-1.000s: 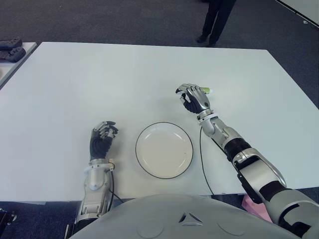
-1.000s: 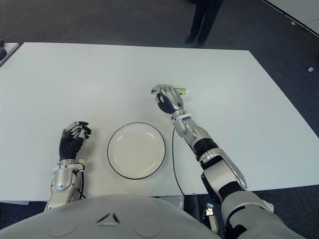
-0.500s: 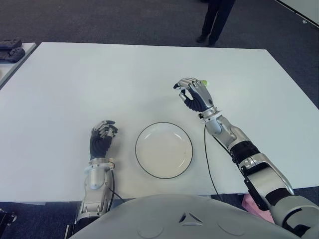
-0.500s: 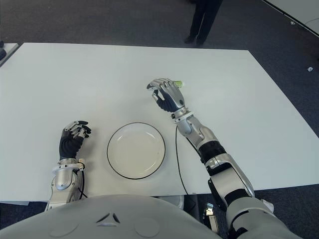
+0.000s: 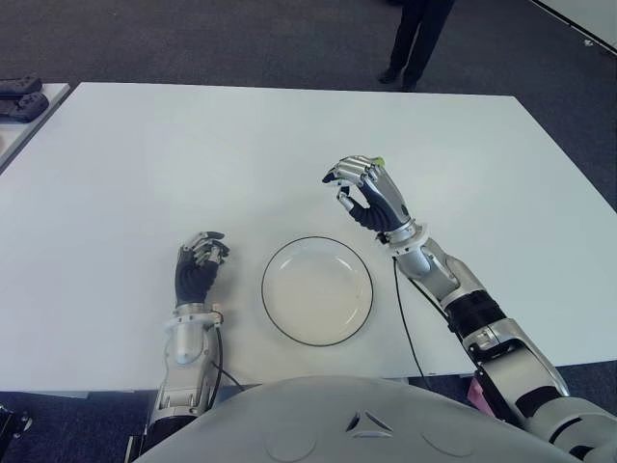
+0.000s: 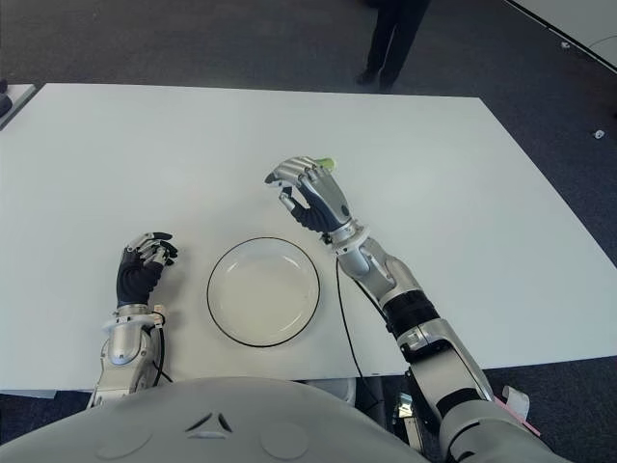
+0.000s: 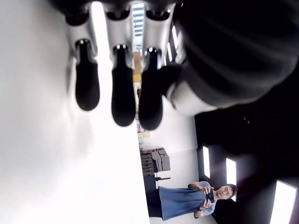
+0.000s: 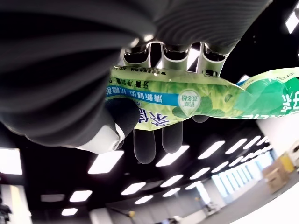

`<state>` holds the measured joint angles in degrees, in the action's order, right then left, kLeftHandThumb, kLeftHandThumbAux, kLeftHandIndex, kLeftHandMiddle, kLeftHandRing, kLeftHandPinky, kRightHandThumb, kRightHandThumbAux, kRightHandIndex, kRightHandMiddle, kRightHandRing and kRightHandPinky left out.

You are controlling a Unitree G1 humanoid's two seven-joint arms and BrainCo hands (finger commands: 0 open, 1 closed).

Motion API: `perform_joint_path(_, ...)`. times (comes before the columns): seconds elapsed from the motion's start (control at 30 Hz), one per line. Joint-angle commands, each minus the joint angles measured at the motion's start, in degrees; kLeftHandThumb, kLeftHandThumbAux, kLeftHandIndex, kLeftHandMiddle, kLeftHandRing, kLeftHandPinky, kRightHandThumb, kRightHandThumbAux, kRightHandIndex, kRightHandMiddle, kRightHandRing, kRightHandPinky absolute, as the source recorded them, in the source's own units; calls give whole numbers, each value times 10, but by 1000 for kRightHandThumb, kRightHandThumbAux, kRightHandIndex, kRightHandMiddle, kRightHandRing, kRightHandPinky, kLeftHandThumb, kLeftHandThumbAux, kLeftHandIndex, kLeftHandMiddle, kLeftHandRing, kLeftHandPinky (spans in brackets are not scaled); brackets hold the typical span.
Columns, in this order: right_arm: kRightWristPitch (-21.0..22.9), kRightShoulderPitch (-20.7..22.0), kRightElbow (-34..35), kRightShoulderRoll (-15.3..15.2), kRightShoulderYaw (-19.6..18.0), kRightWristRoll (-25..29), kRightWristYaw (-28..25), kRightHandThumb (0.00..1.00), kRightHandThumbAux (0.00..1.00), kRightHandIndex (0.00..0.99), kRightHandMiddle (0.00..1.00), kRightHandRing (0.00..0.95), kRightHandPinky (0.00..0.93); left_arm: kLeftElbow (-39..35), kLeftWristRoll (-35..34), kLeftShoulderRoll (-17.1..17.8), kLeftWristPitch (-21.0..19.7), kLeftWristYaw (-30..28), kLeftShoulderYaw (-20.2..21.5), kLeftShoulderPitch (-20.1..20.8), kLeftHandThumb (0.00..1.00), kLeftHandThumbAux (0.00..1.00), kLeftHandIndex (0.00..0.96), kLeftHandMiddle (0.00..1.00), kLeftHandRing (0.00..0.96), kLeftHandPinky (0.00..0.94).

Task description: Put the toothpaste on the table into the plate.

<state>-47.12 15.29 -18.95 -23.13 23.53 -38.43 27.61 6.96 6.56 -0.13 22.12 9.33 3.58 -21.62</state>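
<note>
Above white table [image 5: 145,164], toothpaste-gripping right hand [image 5: 371,193].

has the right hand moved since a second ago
Yes. The right hand, gripping the toothpaste, has lifted off the table and shifted toward the robot's left, closer to the plate.

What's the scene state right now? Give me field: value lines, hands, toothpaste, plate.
right hand: raised above the table, beyond the plate's far right edge, fingers closed on the toothpaste
toothpaste: green tube held in the right hand; only its green tip shows past the fingers in the eye views
plate: white with dark rim, on the table near the front edge, nothing in it
left hand: idle, left of the plate, fingers curled, holding nothing
table: white
task status: toothpaste not yet in the plate
</note>
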Motion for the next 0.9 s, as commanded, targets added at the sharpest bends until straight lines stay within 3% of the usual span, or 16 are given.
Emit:
perform_joint_path(0.03,-38,-34,44,-6,3,15,-37,850,680,394,547,869,873,14,5,-4,-19,4,-2,-3,706,718,433,571,558,550)
perform_joint_path(0.17,-68,-45,60,-13,5,18,-69,851,680,394,546,866,875,12,4,-3,-19,2,-2,-4,707,718,433,569,558,551)
perform_joint_path(0.43,-125,-36,51,-31,13,-48,-97,852,679,396,545,866,875,10,5,-3,-22,1,-3,-5,707,718,433,563,553,545)
perform_joint_path(0.73,-135,-37,39,-39,48,-148,-96,853,678,402,558,879,885,7,7,-5,-27,5,-3,-6,707,718,433,566,553,549)
perform_joint_path(0.83,-136,-34,37,-42,55,-163,-99,852,677,404,561,882,886,6,9,-6,-25,7,-3,-6,708,718,433,569,556,557)
perform_joint_path(0.9,-132,-32,36,-48,63,-152,-128,852,676,407,565,884,884,7,8,-6,-22,6,-3,-6,707,718,433,572,559,558)
